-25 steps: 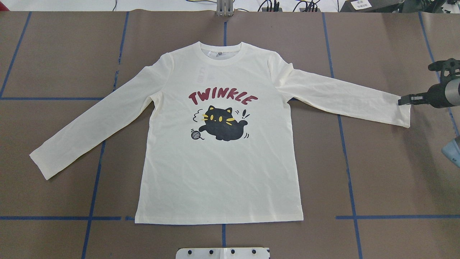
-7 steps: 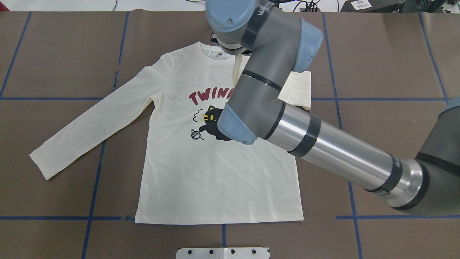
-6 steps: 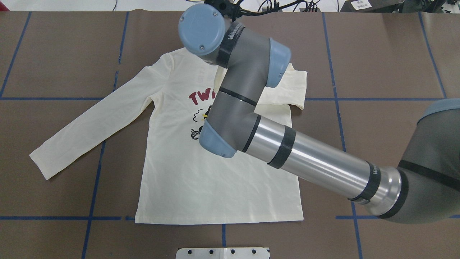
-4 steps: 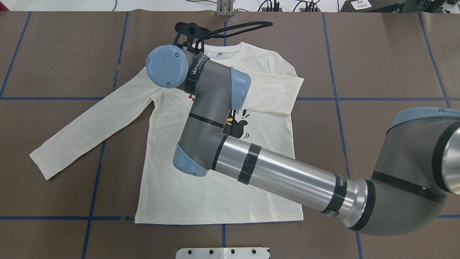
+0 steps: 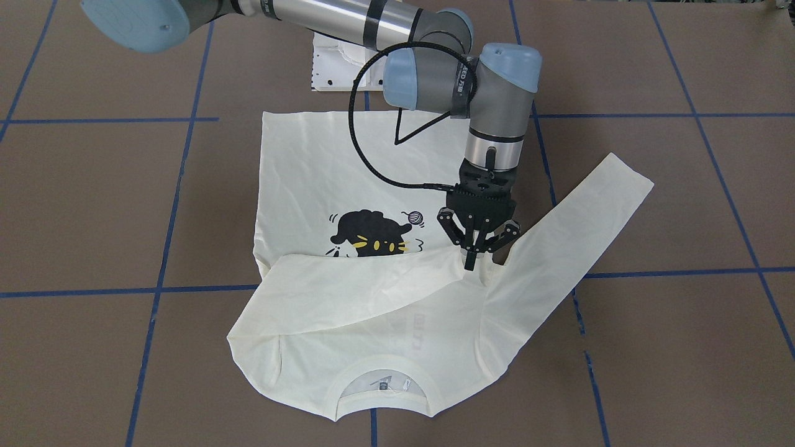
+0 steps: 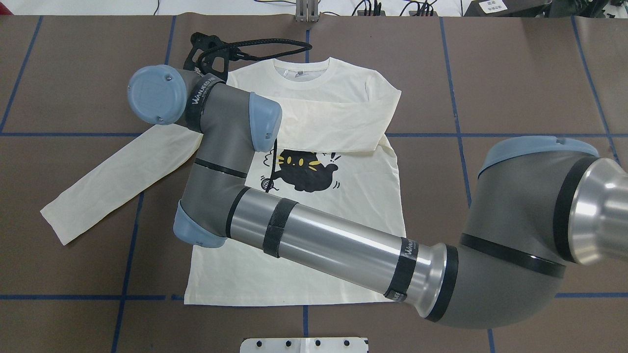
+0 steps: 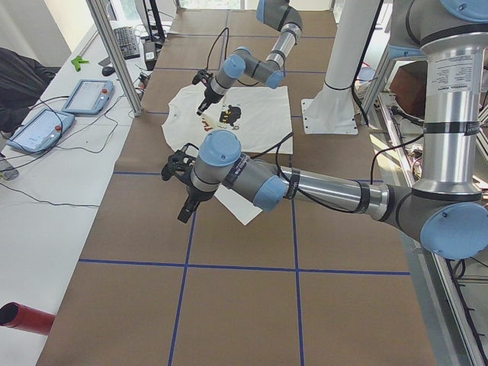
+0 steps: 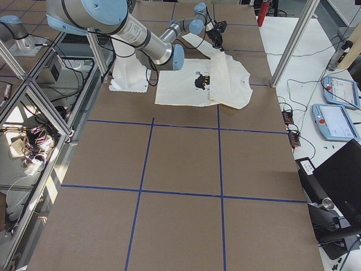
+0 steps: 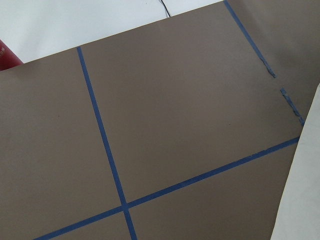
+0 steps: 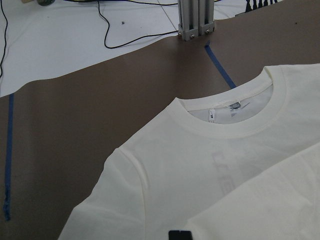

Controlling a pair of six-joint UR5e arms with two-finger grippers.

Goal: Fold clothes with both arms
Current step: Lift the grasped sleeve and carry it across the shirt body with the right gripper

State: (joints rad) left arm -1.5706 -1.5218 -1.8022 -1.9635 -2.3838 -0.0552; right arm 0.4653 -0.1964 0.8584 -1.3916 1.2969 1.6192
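The T-shirt (image 6: 363,196) lies collar away from the base plate (image 6: 304,344), its chest under a folded sleeve pinched by the right tool (image 5: 473,259); the left tool is open and empty.

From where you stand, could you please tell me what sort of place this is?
Most likely a robotics lab bench: a table under brown sheeting with a blue tape grid, the right arm and left arm near a T-shirt, and teach pendants on a white side bench.

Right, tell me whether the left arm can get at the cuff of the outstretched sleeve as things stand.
Probably yes. The left gripper hovers over bare table just beyond the cuff of the T-shirt, with nothing between them; the right gripper is up by the shoulder.
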